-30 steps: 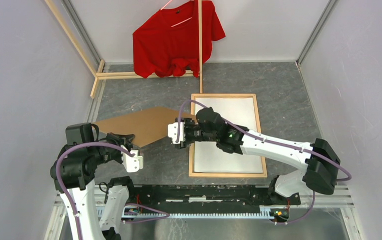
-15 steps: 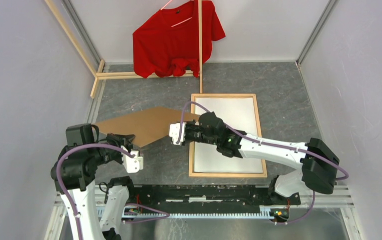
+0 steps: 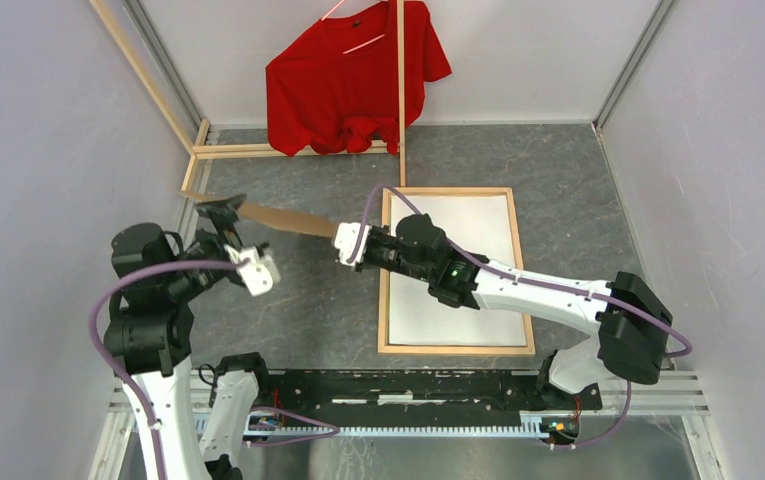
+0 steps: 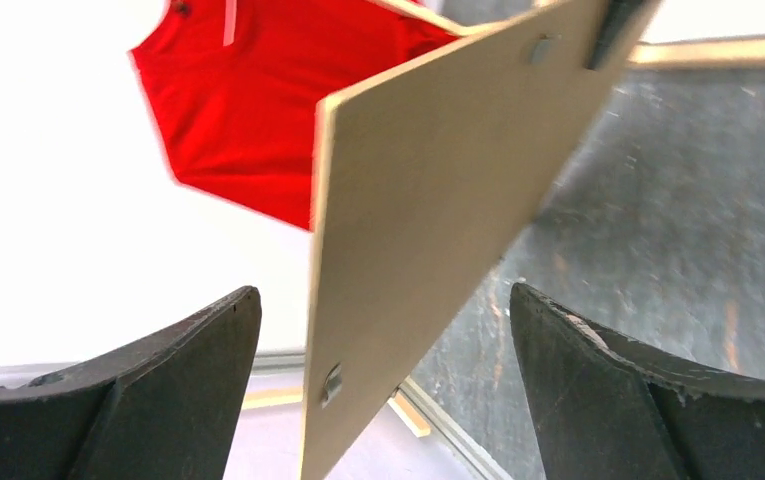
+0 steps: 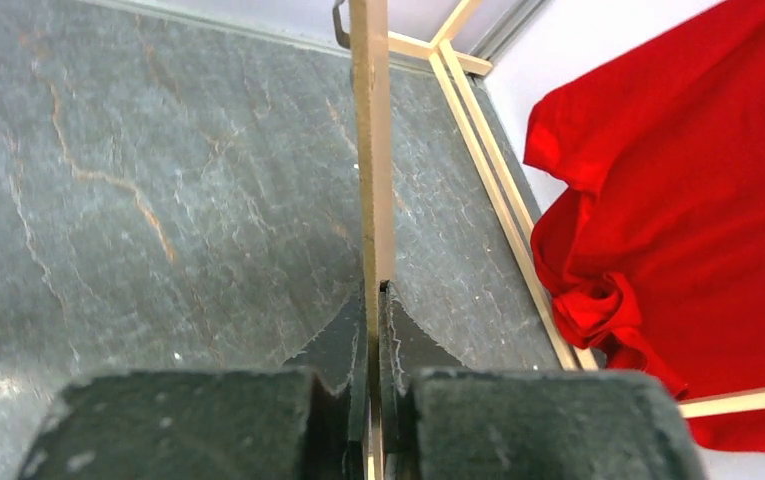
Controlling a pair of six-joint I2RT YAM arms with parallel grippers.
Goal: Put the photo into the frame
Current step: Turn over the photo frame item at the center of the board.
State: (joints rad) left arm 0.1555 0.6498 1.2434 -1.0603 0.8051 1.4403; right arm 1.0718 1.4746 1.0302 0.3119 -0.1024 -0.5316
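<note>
One frame, one photo, one backing board, one red shirt

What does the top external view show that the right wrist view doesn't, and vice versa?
Only top external: the frame with the photo lying white side up in it, and the left hand open around the far end of the backing board. Only right wrist: close up, the right hand pinched shut on the board's thin edge. Both: the board, the red shirt, the wooden slats and the grey table.
</note>
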